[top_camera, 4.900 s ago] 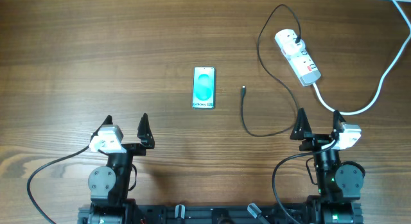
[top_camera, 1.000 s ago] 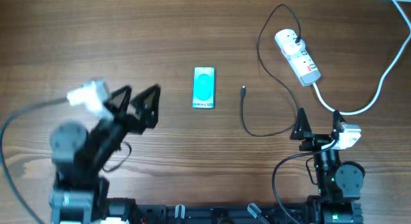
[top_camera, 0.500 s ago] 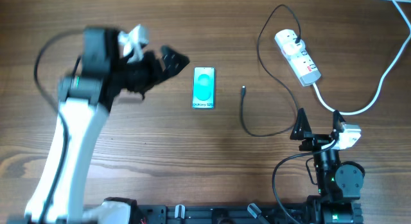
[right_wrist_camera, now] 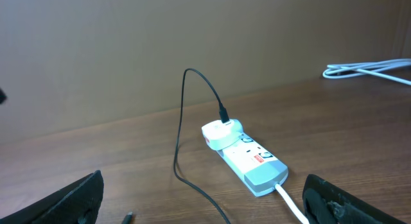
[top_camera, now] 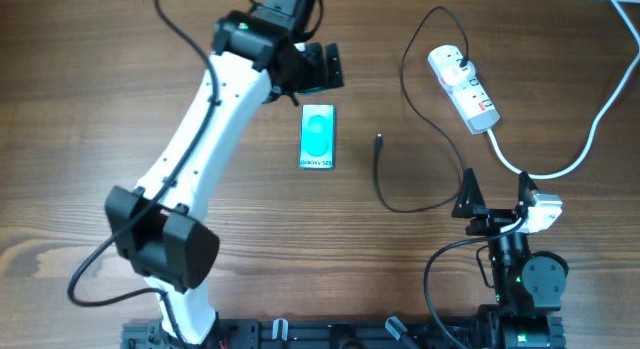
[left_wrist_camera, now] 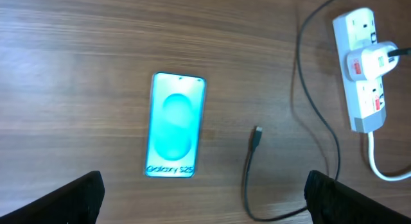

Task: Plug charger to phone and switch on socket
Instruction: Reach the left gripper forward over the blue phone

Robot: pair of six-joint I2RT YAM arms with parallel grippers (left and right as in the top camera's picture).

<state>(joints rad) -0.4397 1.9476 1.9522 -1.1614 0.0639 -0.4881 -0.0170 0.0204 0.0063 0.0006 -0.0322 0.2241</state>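
I had two grippers and both held nothing. My left gripper [top_camera: 318, 67] hung over the table [top_camera: 100, 69] just beyond the far end of the phone [top_camera: 317, 137]. Its two fingers were spread wide, one at each lower corner of my left wrist view, with the phone [left_wrist_camera: 175, 124] lying flat between and below them. My right gripper [top_camera: 495, 201] sat back near its base, its two fingers also parted wide.

There was one phone, turquoise screen up, with the "Galaxy S25" text at the end nearer me. There was one charger [top_camera: 403, 74]. Its black connector tip lay on the wood to the right of the phone, apart from it and not plugged in. Its thin cable looped round to a white plug seated in the middle of the one socket [top_camera: 463, 87]. That socket [left_wrist_camera: 367, 102] lay at the far right, well apart from the phone. One thick white cord [top_camera: 590, 139] ran from its near end and curved off toward the right edge.
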